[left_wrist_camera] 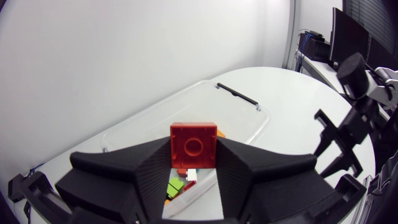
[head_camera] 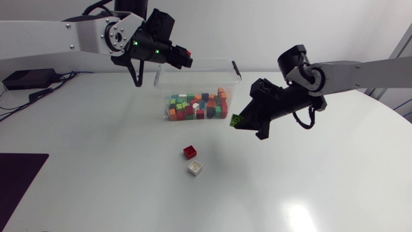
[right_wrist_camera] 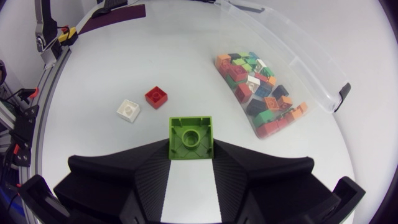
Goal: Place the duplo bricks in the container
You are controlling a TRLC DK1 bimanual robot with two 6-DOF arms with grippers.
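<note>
White table [head_camera: 96, 161]: left jaws clamp a red brick [left_wrist_camera: 193, 145], right jaws a green brick [right_wrist_camera: 191, 137], undersides in view.

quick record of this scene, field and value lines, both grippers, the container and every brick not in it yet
left gripper: shut on held red brick, above the container's back edge
right gripper: shut on green brick, off the container's front right corner
container: clear, open top, pile of mixed-colour bricks inside
loose on table: loose red brick and white brick, close together, in front of the container
not yet in: four bricks
</note>
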